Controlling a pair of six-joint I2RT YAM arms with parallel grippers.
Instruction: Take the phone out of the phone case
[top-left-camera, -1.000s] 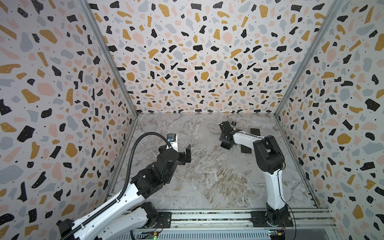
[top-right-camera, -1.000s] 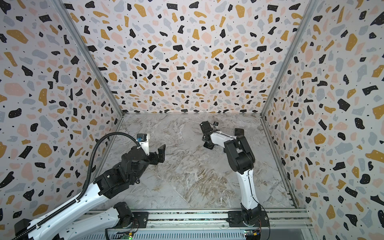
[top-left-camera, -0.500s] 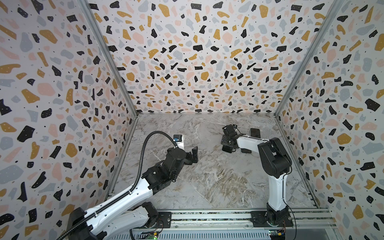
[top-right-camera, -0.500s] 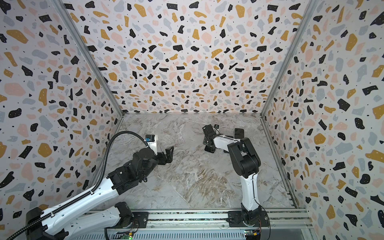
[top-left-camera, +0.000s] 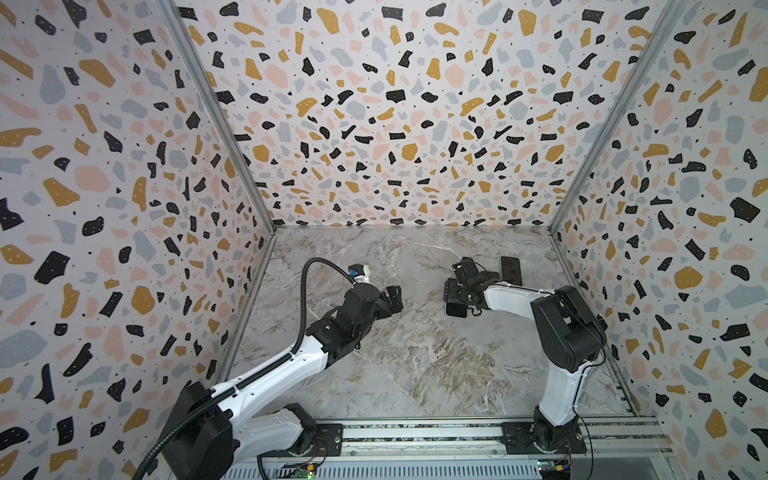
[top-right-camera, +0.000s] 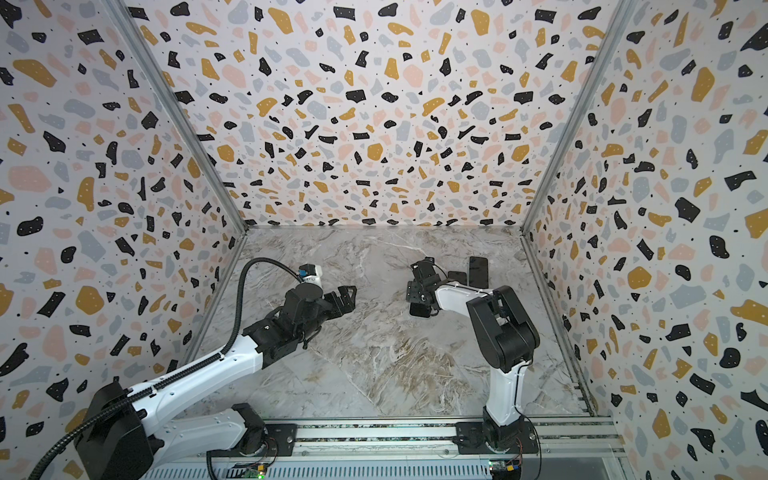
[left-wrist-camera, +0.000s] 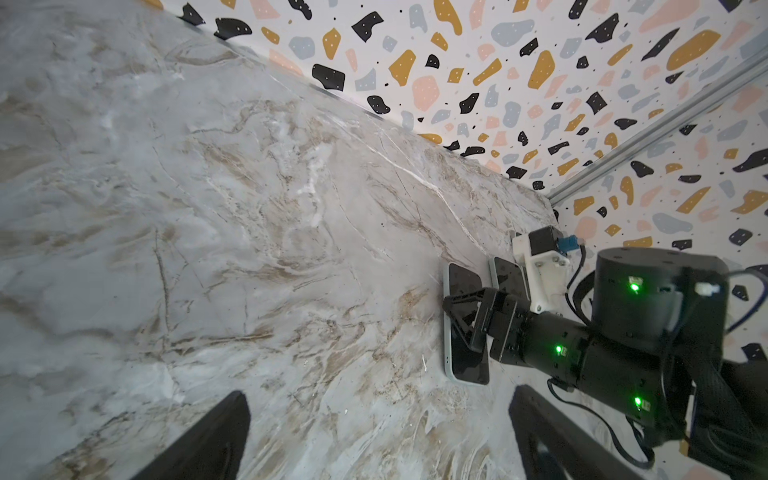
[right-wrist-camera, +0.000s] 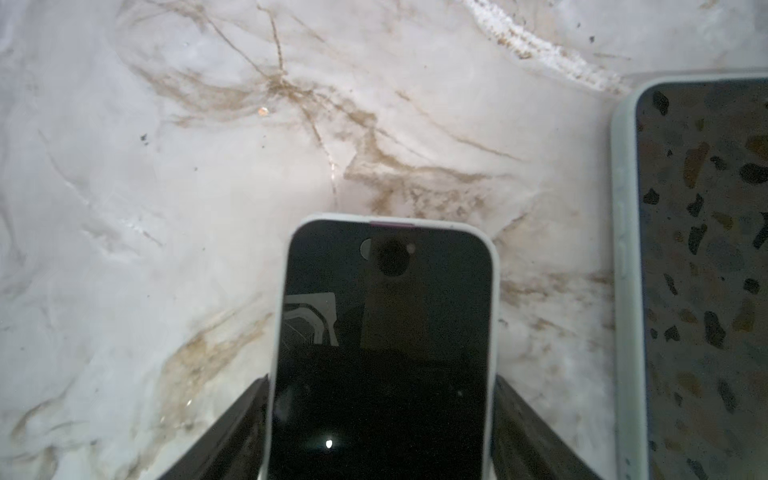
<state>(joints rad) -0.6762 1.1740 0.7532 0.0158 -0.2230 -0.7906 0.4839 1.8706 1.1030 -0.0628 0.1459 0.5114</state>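
A phone (right-wrist-camera: 386, 353) with a dark screen sits in a pale phone case (right-wrist-camera: 494, 291) and lies flat on the marble table (top-left-camera: 415, 353). My right gripper (right-wrist-camera: 382, 415) is closed across its width, one finger against each long side of the case. In both top views that phone (top-left-camera: 456, 309) (top-right-camera: 419, 309) shows as a dark rectangle under the right gripper (top-left-camera: 455, 297), and the left wrist view shows the same phone (left-wrist-camera: 465, 357). My left gripper (top-left-camera: 392, 297) (left-wrist-camera: 378, 440) hovers open and empty to the left of it, facing it.
A second cased phone (top-left-camera: 510, 270) (right-wrist-camera: 698, 270) lies face up beside the held one, toward the back right. The right wall (top-left-camera: 665, 249) runs close behind it. Patterned walls enclose the table on three sides.
My left arm has reached forward and to the right, toward the phone. The right arm's elbow has swung right and nearer while its gripper stays on the phone.
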